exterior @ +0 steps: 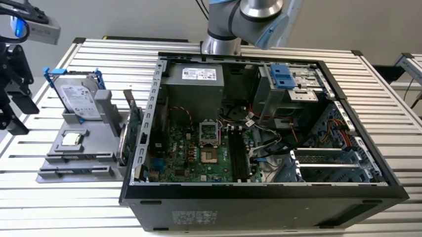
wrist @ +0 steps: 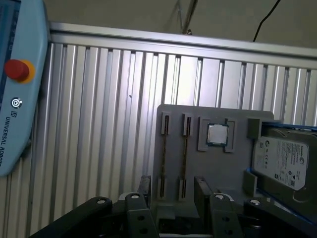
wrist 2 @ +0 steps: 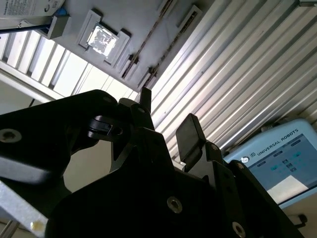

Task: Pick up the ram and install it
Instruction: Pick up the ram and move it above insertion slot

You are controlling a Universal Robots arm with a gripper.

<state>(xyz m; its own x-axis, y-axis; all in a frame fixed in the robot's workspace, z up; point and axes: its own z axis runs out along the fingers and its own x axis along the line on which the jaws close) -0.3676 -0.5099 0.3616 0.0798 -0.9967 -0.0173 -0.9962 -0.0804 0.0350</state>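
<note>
Two ram sticks [wrist: 184, 153] lie edge-on in parallel slots of a grey holder tray [wrist: 237, 168]. In the second wrist view the ram [wrist 2: 148, 42] appears as thin dark lines in the same tray. In the exterior view the ram [exterior: 78, 158] sits at the tray's near end, on that view's left. My gripper [wrist: 172, 191] hangs open above the table by the slotted end of the tray, with nothing between its fingers [wrist: 200, 186]. The gripper [wrist 2: 166, 119] is black, and in the exterior view the gripper [exterior: 19, 111] sits at the far left edge.
An open computer case [exterior: 264, 192] with its motherboard [exterior: 197, 153] fills the table's middle. The tray also carries a silver hard drive [exterior: 79, 98] and a processor chip [exterior: 71, 139]. A green card [exterior: 132, 128] stands between tray and case. A teach pendant [wrist: 15, 89] lies nearby.
</note>
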